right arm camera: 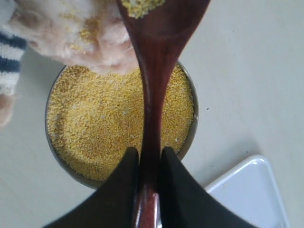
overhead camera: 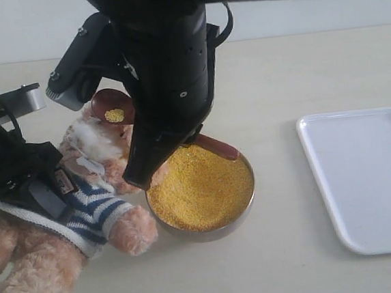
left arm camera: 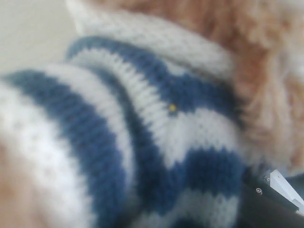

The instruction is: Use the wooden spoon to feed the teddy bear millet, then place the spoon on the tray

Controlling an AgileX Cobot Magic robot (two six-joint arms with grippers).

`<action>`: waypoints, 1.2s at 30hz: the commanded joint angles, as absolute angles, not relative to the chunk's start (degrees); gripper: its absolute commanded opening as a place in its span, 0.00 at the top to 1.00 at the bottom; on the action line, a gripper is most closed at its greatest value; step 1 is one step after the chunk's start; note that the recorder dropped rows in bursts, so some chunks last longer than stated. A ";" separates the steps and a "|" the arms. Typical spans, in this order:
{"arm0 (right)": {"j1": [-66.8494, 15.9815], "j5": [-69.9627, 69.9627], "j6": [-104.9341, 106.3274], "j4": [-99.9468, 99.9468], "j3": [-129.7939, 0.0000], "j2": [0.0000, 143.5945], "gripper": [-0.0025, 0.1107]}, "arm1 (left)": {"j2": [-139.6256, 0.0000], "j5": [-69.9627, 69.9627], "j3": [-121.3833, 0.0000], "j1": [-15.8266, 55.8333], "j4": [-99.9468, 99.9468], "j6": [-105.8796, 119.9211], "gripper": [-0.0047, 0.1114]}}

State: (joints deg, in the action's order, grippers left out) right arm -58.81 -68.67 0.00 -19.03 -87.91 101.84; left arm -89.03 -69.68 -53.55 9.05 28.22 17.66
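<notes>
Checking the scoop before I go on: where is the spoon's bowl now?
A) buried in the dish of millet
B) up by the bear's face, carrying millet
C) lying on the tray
B: the wooden spoon, held by the right gripper, sits at the face of the teddy bear with millet in it.

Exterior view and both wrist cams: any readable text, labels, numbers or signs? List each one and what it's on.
No legible text in any view.
Badge on the teddy bear shirt: a small dark patch, too small and blurred to read.
Tray, wooden spoon, metal bowl: no markings visible.
</notes>
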 commanded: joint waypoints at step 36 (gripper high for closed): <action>-62.65 -66.77 0.00 -31.14 -87.93 103.50 0.98 | -88.35 -69.96 -53.38 9.38 29.18 17.61 0.93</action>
State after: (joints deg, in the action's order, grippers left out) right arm -61.74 -66.46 0.00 -29.71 -87.91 103.64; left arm -89.03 -69.68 -53.55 9.05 28.22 17.66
